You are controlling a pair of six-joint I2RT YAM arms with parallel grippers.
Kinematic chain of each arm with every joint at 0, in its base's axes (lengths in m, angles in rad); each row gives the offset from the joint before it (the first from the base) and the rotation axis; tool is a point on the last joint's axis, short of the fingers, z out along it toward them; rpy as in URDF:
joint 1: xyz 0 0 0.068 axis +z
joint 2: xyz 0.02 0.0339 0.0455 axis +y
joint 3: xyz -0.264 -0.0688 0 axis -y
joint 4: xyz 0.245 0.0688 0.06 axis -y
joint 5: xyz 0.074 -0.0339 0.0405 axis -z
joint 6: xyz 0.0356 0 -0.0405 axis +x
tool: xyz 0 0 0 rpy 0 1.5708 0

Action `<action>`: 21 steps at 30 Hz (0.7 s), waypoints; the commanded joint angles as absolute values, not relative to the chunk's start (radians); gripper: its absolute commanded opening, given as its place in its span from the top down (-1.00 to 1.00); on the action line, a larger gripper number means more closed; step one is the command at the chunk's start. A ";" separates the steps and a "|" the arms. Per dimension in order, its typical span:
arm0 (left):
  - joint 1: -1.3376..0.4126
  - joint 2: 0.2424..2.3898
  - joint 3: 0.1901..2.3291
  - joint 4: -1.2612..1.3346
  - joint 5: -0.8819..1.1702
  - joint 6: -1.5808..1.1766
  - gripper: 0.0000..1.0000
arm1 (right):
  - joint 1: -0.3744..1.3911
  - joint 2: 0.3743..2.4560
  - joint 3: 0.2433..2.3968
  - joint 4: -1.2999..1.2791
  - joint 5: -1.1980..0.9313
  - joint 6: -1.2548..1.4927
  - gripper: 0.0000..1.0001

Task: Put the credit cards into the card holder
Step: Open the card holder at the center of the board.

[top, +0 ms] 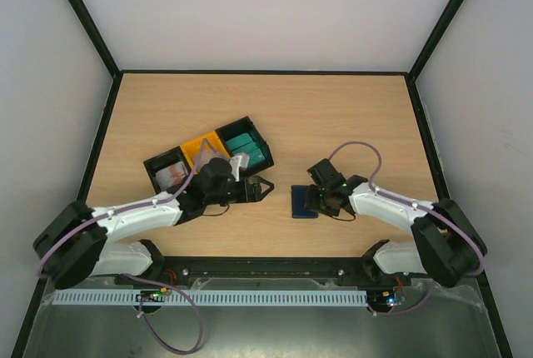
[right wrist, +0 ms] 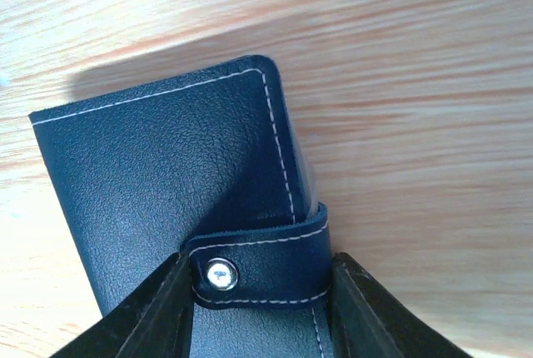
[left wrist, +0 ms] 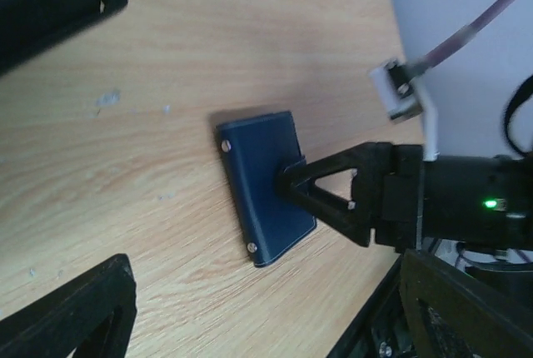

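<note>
Navy card holder (right wrist: 166, 166) is lying shut on the worktop (top: 350, 116), right under the right gripper (right wrist: 258, 291), which is pinching the snap tab (right wrist: 266, 250) between its fingers, I'd guess to pop it open. Left gripper (top: 262, 189) hangs spread and empty just beside it, probably ready to steady it. Credit cards (top: 248, 150) sit in the tray (top: 148, 166) just behind the left gripper.
</note>
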State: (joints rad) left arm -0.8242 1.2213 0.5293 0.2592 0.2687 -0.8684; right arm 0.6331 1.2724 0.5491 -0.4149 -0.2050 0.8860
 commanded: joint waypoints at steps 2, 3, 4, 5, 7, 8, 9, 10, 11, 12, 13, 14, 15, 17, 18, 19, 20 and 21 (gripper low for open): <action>-0.862 1.345 0.577 0.299 0.232 -0.990 -0.64 | 0.695 1.390 0.601 -0.359 -0.191 0.874 0.26; -0.869 1.373 0.585 0.302 0.229 -1.005 -0.59 | 0.705 1.403 0.611 -0.347 -0.196 0.873 0.27; -0.876 1.399 0.594 0.303 0.227 -1.020 -0.55 | 0.710 1.414 0.618 -0.336 -0.204 0.874 0.27; -0.882 1.421 0.603 0.302 0.220 -1.034 -0.50 | 0.714 1.422 0.623 -0.326 -0.218 0.875 0.27; -0.902 1.474 0.617 0.310 0.204 -1.059 -0.41 | 0.715 1.425 0.624 -0.286 -0.265 0.885 0.28; -0.910 1.495 0.623 0.314 0.196 -1.072 -0.37 | 0.714 1.425 0.620 -0.263 -0.287 0.896 0.28; -0.918 1.519 0.626 0.325 0.190 -1.084 -0.31 | 0.714 1.426 0.615 -0.242 -0.316 0.905 0.29; -0.923 1.541 0.627 0.336 0.188 -1.098 -0.25 | 0.715 1.428 0.611 -0.225 -0.333 0.912 0.29; -0.928 1.561 0.627 0.352 0.186 -1.113 -0.17 | 0.714 1.433 0.608 -0.213 -0.341 0.917 0.29; -0.933 1.577 0.620 0.376 0.182 -1.125 -0.11 | 0.715 1.438 0.605 -0.207 -0.344 0.918 0.30; -0.939 1.590 0.613 0.399 0.173 -1.136 -0.07 | 0.715 1.444 0.603 -0.202 -0.344 0.916 0.31; -0.943 1.604 0.610 0.421 0.170 -1.146 -0.03 | 0.715 1.448 0.602 -0.199 -0.346 0.915 0.32; -0.945 1.619 0.610 0.434 0.174 -1.151 -0.01 | 0.714 1.451 0.598 -0.189 -0.356 0.914 0.33; -0.949 1.639 0.610 0.439 0.161 -1.156 0.05 | 0.715 1.461 0.596 -0.177 -0.370 0.906 0.34; -0.949 1.645 0.609 0.436 0.151 -1.158 0.07 | 0.715 1.466 0.596 -0.176 -0.375 0.899 0.34; -0.950 1.647 0.604 0.433 0.141 -1.160 0.09 | 0.715 1.470 0.596 -0.176 -0.379 0.891 0.35; -0.950 1.647 0.598 0.431 0.131 -1.161 0.10 | 0.715 1.473 0.597 -0.176 -0.380 0.884 0.37; -0.950 1.645 0.589 0.433 0.121 -1.163 0.12 | 0.714 1.475 0.595 -0.176 -0.382 0.877 0.38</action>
